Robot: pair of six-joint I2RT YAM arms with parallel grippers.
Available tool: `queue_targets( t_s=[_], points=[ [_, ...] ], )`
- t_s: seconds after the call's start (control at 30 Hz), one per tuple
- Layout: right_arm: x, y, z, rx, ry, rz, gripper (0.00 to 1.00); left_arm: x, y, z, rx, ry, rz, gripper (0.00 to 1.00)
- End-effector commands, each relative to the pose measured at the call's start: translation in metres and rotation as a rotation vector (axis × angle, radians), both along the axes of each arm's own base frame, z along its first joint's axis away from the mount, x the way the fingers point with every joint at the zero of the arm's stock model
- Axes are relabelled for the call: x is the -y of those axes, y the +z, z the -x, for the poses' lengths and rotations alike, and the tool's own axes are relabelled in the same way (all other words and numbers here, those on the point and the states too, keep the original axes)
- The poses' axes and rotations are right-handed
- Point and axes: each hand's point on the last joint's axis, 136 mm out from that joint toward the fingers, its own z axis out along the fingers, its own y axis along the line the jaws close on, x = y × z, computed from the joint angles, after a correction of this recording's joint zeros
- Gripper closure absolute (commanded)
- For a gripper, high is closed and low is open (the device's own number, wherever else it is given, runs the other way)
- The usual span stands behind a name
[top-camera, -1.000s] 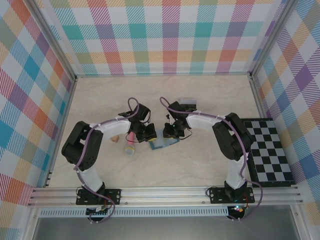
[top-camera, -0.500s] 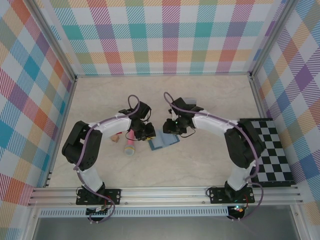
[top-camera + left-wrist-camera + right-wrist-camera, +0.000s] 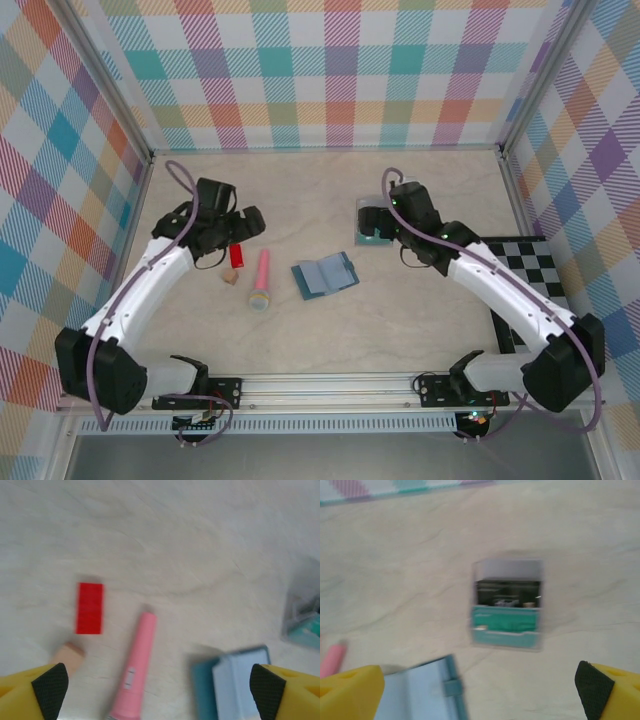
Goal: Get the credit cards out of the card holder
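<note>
The card holder (image 3: 325, 275) lies open on the table between the arms, dark teal outside and light blue inside; it also shows as the card holder (image 3: 240, 685) and the card holder (image 3: 420, 690). The credit cards (image 3: 506, 605) lie in a grey, black and teal-green pile apart from it, the same credit cards (image 3: 368, 240) sitting just under my right gripper (image 3: 372, 222). My right gripper (image 3: 479, 695) is open and empty above the table. My left gripper (image 3: 246, 224) hovers left of the holder; the left gripper (image 3: 159, 690) is open and empty.
A pink stick (image 3: 262, 278), a red block (image 3: 237, 256) and a small tan piece (image 3: 229, 278) lie left of the holder. A checkerboard (image 3: 535, 262) sits at the right edge, partly under my right arm. Plaid walls enclose the table.
Both grippers have opened and drawn away from the card holder, the left toward the back left, the right toward the back right. The holder stays open on the table.
</note>
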Motion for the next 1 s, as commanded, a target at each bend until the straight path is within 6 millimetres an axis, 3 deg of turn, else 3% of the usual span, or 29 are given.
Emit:
queue_targets(
  t_s=[0.0, 0.2, 0.3, 0.43, 0.67, 0.83, 0.97],
  points=[
    [0.059, 0.002, -0.007, 0.085, -0.176, 0.158, 0.0, -0.052, -0.004, 0.007, 0.037, 0.098, -0.205, 0.0],
    [0.131, -0.028, -0.006, 0.073, -0.409, 0.224, 0.0, -0.1, 0.005, 0.006, 0.257, 0.337, -0.282, 0.0],
    [0.151, -0.047, -0.008, 0.064, -0.459, 0.239, 0.0, -0.123, -0.001, 0.01, 0.304, 0.45, -0.368, 0.0],
    [0.165, -0.069, -0.015, 0.112, -0.445, 0.287, 0.0, -0.139, -0.014, 0.004, 0.348, 0.494, -0.473, 0.0],
    [0.176, -0.103, -0.025, 0.133, -0.38, 0.287, 0.0, -0.125, -0.057, -0.024, 0.384, 0.325, -0.494, 0.0],
    [0.16, -0.12, -0.035, 0.197, -0.24, 0.24, 0.0, -0.11, -0.076, -0.043, 0.424, 0.181, -0.474, 0.0],
    [0.15, -0.121, -0.043, 0.243, -0.16, 0.214, 0.0, -0.097, -0.078, -0.051, 0.526, 0.098, -0.427, 0.0]
  ],
)
